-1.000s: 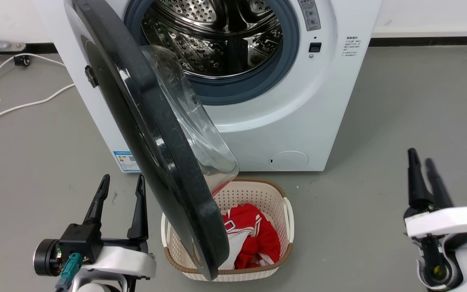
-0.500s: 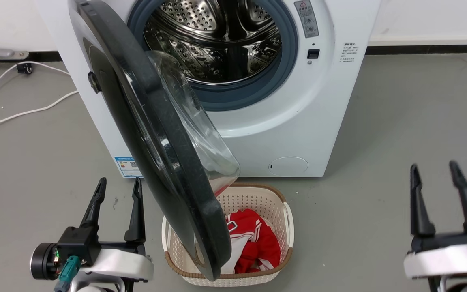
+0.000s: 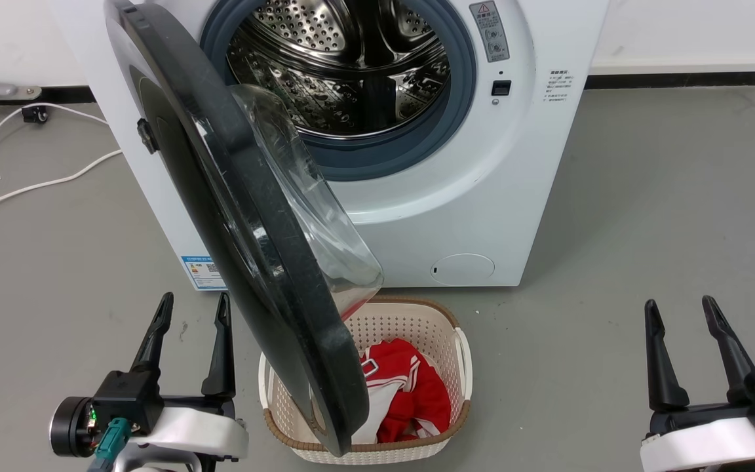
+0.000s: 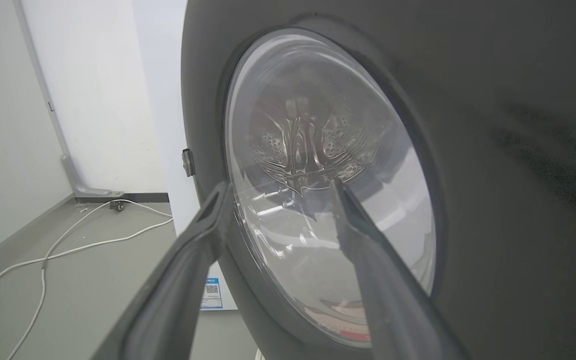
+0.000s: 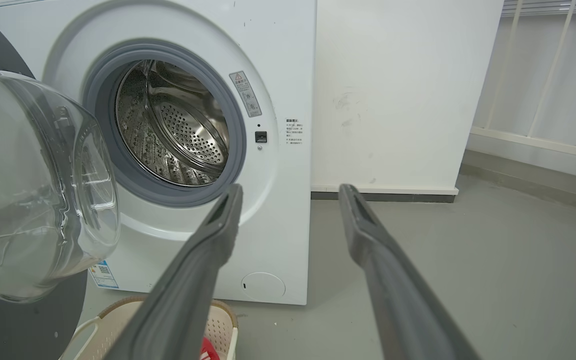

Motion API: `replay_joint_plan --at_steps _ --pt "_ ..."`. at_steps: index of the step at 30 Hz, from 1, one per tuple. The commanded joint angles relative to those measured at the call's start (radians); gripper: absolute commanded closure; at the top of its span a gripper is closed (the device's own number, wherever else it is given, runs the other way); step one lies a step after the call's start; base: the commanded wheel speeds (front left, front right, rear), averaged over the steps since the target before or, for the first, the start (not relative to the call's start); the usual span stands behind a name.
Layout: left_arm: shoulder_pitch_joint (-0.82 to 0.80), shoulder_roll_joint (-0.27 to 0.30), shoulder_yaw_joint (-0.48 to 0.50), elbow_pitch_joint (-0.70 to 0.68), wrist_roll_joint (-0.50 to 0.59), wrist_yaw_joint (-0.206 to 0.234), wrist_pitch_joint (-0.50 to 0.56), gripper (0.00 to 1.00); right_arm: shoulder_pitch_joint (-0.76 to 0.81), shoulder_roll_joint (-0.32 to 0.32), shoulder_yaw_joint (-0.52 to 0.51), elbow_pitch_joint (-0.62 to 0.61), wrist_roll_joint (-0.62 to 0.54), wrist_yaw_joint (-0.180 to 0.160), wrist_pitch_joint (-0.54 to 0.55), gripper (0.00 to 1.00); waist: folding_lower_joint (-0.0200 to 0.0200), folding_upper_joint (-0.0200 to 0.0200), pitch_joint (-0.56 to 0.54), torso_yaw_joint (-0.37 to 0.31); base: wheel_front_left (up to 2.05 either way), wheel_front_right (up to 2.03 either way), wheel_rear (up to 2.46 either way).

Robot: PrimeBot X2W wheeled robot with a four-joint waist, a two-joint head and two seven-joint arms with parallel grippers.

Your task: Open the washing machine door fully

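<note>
So the washing machine door (image 3: 246, 216) is swung out from its hinge on the left side of the washing machine (image 3: 482, 196), roughly edge-on to the head camera. The clear glass bowl bulges off toward the right and the glossy black face is turned to the left. Its lower edge hangs over the near-left part of a cream laundry basket (image 3: 464, 354) that sits on the grey floor (image 3: 646, 229) just in front of the machine, with a red and white garment (image 3: 410, 396) inside it. The steel drum (image 3: 351, 65) and the grey-blue gasket (image 3: 410, 144) are fully exposed. The left gripper (image 3: 194, 299) sits low, just beside the door's outer face, jaws spread wide with nothing between them. Its wrist cam looks straight at the black disc and glass, and I can't tell if anything touches. The right gripper (image 3: 678, 303) is well off to the right over bare floor, jaws likewise wide apart and empty, pointing toward the machine's front. A white cable (image 3: 37, 174) trails across the floor on the left.
</note>
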State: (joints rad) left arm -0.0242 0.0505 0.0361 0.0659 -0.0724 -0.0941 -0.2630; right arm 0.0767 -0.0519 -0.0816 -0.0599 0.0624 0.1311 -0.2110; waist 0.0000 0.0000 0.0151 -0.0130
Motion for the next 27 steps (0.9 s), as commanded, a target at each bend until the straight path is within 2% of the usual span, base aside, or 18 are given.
replay_joint_plan --at_steps 1,6,7,8,18,27 --pt "0.013 0.0 -0.001 0.001 -0.004 0.001 -0.003 0.0 -0.015 0.003 0.0 0.002 0.004 -0.001 -0.005 0.0 0.0 0.0 0.0 0.0 0.0 0.0 0.0" --pt "0.014 0.0 -0.004 0.004 -0.006 0.003 -0.003 0.0 -0.018 0.003 0.001 0.01 0.006 -0.001 -0.006 0.0 0.0 0.0 0.001 0.001 0.0 0.0 0.0" --pt "0.014 0.0 -0.005 0.004 -0.007 0.003 -0.003 0.7 -0.019 0.003 0.001 0.012 0.007 -0.001 -0.006 0.0 0.0 0.0 0.001 0.002 0.0 0.0 0.0" --pt "0.014 0.0 -0.005 0.004 -0.008 0.004 -0.003 1.0 -0.02 0.003 0.001 0.014 0.007 -0.001 -0.007 0.0 0.0 0.0 0.001 0.002 0.0 0.0 0.0" --pt "-0.004 0.0 0.003 -0.059 0.006 0.003 -0.003 1.0 -0.025 0.003 -0.002 0.022 0.014 -0.001 -0.011 0.0 0.0 0.0 0.005 0.003 0.0 0.0 0.0" --pt "-0.071 0.005 0.03 -0.329 0.034 0.015 -0.002 1.0 -0.028 0.003 -0.011 0.033 0.022 -0.001 -0.012 0.0 0.0 0.0 0.007 0.011 0.0 0.0 0.0"
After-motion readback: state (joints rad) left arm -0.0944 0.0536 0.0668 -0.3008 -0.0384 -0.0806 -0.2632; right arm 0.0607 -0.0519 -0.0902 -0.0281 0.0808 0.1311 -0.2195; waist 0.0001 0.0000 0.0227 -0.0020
